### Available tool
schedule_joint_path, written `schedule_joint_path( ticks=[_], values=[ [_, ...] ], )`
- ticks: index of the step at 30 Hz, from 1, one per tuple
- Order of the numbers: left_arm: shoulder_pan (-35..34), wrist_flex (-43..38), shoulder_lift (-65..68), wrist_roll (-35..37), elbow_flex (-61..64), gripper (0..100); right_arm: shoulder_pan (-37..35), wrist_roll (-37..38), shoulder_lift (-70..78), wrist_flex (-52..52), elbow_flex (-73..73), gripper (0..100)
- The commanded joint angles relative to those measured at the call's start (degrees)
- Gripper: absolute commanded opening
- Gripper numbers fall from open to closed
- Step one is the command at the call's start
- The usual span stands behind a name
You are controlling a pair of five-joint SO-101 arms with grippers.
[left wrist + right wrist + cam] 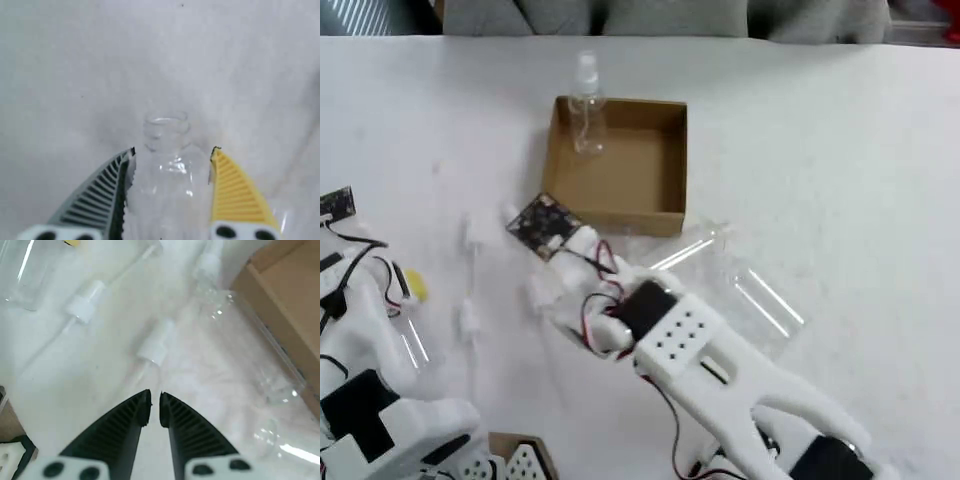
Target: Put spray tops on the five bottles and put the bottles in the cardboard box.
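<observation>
**One bottle boxed, four left**

The left end effector (173,150) pinches an uncapped bottle (166,131). The right end effector (154,400), nearly pressed together and empty, hovers by a loose spray top (155,346) on the surface (75,390). One capped bottle (587,108) stands in the cardboard box (620,215).

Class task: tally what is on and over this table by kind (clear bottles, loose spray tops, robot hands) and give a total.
Clear bottles: 5
Loose spray tops: 4
Hands, left hand and right hand: 2
Total: 11
</observation>
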Motion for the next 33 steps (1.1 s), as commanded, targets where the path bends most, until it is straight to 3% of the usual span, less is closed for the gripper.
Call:
schedule_joint_path(
  ticks=[1,10,16,24,33],
  values=[
    [-0.57,0.0,0.04,0.35,-2.64,12,-3.03,-0.35,5.58,-7.52,-2.9,1.8],
    [0.75,-0.09,0.04,0.26,-2.46,12,-3.65,-0.44,16.92,-17.71,-3.43,1.9],
    [0.92,-0.09,0.04,0.26,-2.37,12,-3.56,-10.29,17.54,-17.8,-5.8,11.6],
    [0.92,-0.09,0.13,0.26,-2.37,12,-3.47,-10.99,18.33,-19.03,-5.54,11.5],
    [0.92,-0.09,0.31,0.26,-2.46,12,-3.47,-10.99,29.67,-19.38,-11.34,11.6]
  ],
)
